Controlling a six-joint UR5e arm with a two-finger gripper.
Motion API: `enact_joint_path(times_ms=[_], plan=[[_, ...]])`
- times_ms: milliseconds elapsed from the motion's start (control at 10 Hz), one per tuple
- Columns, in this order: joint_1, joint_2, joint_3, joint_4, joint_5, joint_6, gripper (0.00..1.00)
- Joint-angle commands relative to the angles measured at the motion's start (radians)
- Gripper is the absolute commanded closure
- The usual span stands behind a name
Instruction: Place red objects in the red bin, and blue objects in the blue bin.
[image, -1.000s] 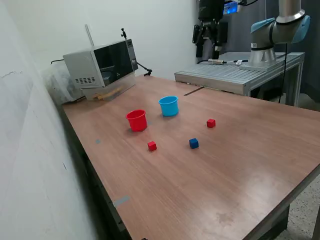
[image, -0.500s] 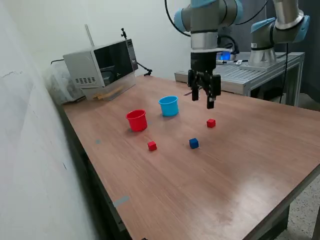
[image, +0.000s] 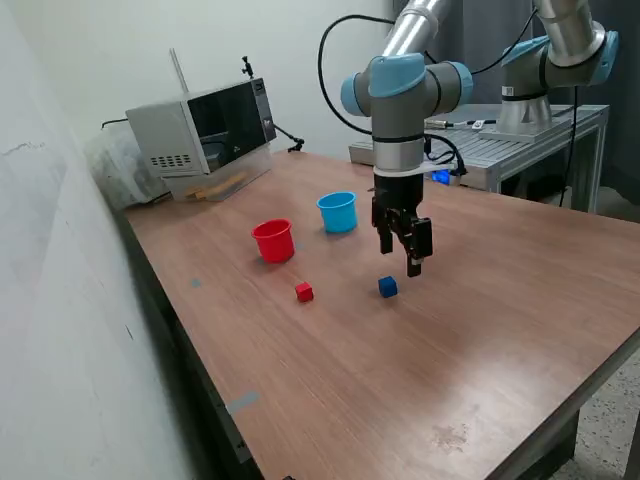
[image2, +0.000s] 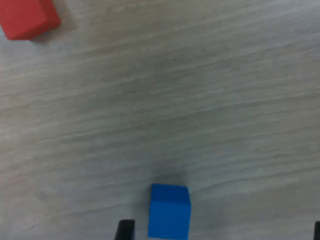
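Observation:
My gripper hangs open and empty just above the table, close behind the blue cube. In the wrist view the blue cube lies between my fingertips, close to one of them, and is not gripped. One red cube lies toward the exterior view's left of the blue cube. A red cube shows at the wrist view's corner. The red cup and the light blue cup stand upright side by side behind the cubes. I see only one blue cube.
A microwave sits at the table's far corner on the exterior view's left, beside the wall. A second robot arm stands on a metal bench behind the table. The wooden table ends at an edge on the exterior view's right.
My arm has swung from high at the back down to just above the table beside the blue cube. It now hides the red cube that showed on the exterior view's right. Cubes and cups have not moved.

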Motion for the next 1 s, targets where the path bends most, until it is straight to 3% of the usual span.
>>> enact_joint_path(times_ms=[0, 700, 800, 900], plan=[[-0.005, 0.045, -0.027, -0.005, 0.0, 0.0, 0.0], [-0.048, 0.068, -0.036, -0.006, 0.0, 0.0, 0.0], [-0.048, 0.068, -0.033, -0.017, 0.0, 0.0, 1.0], [-0.047, 0.076, -0.031, -0.02, 0.0, 0.0, 1.0]])
